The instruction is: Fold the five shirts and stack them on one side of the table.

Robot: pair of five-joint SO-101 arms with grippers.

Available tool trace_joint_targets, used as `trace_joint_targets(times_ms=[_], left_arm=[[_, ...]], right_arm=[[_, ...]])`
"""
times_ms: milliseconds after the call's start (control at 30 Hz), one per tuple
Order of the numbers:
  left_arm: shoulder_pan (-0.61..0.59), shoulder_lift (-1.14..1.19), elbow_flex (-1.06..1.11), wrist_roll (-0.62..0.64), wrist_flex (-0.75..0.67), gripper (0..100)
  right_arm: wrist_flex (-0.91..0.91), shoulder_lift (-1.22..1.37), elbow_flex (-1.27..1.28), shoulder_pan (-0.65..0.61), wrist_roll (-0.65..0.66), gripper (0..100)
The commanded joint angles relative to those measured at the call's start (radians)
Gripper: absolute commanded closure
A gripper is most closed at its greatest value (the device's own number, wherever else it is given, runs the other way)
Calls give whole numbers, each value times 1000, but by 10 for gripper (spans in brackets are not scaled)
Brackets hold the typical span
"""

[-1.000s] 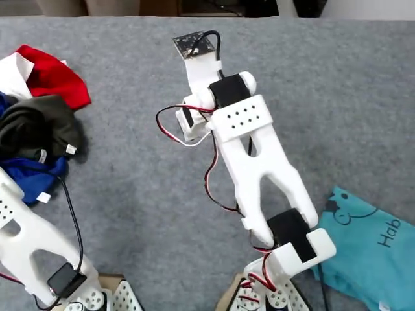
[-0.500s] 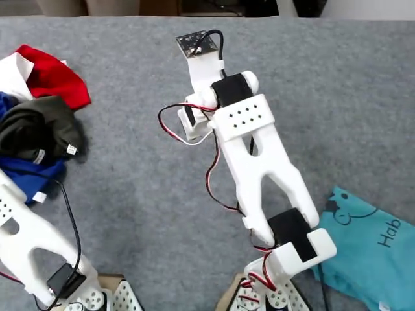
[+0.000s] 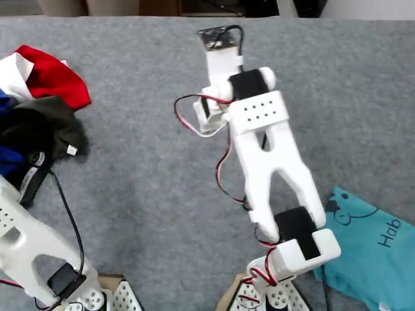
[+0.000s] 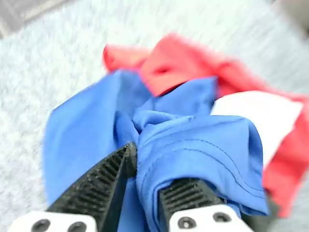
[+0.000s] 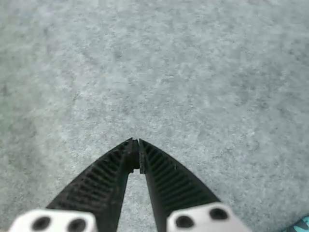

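Left gripper (image 4: 147,166), clamped on the blue shirt (image 4: 203,145), has seemingly dragged it from beside the dark shirt (image 3: 45,129) for folding; right gripper (image 5: 135,145) pinched closed, empty.

Grey felt-like covering spans the table (image 3: 136,194); beyond its far edge, dim brownish shapes (image 3: 159,6) and a pale patch (image 3: 369,8).

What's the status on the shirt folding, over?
Left pincer shut on blue shirt at the pile. Right pincer shut, over the grey table. Teal shirt lies apart; no obstruction seen.
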Motion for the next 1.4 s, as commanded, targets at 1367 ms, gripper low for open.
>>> trace_joint_targets(times_ms=[1367], left_arm=[[1005,-908,1304,80,11,761]], right_arm=[[18,-21,-50,440,868,986]])
